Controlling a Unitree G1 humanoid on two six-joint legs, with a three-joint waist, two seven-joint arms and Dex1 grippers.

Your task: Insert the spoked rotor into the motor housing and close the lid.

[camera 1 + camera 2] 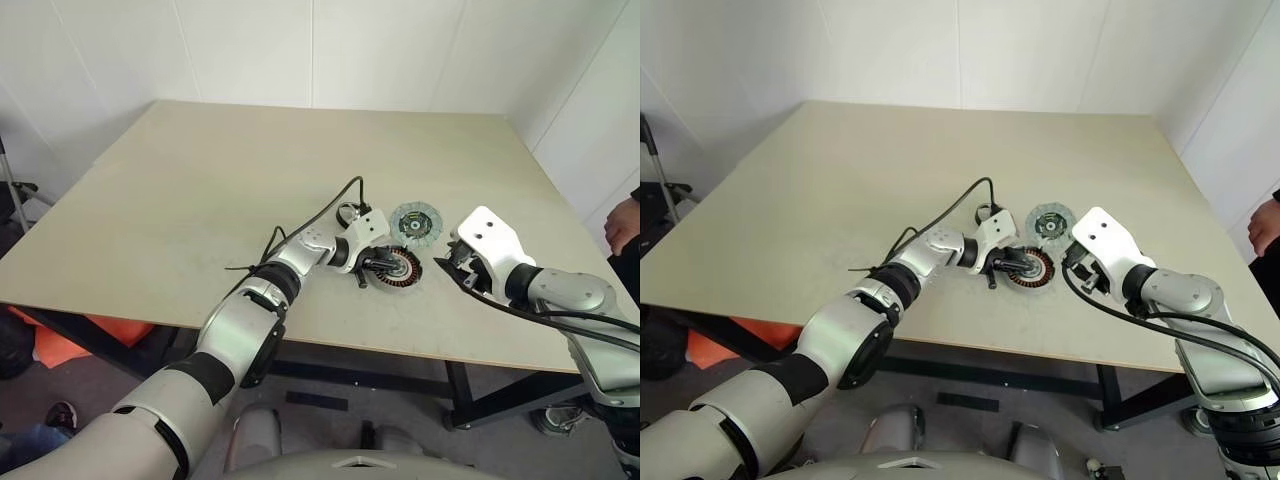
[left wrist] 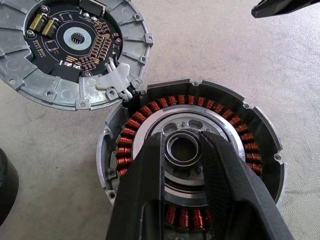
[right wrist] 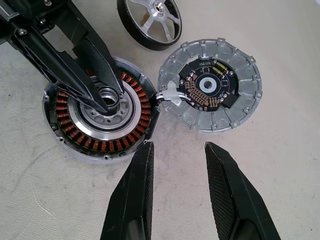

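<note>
Straddling the hub of the motor housing (image 3: 100,115), the left gripper (image 2: 185,150) is narrowly parted, gripping the hub; the right gripper (image 3: 177,160) hangs open, empty; the spoked rotor (image 3: 150,20) lies just beyond, uninserted; the lid (image 3: 210,85) lies inside-up, right of the housing.

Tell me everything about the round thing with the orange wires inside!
That is the motor housing, a shallow round dish that looks like silvery metal, lying flat on the table. A ring of copper-coloured windings circles a shiny ring with a centre hub. The left end effector has its two black fingers either side of that hub. A white connector joins its rim to the circuit-board disc beside it.
</note>
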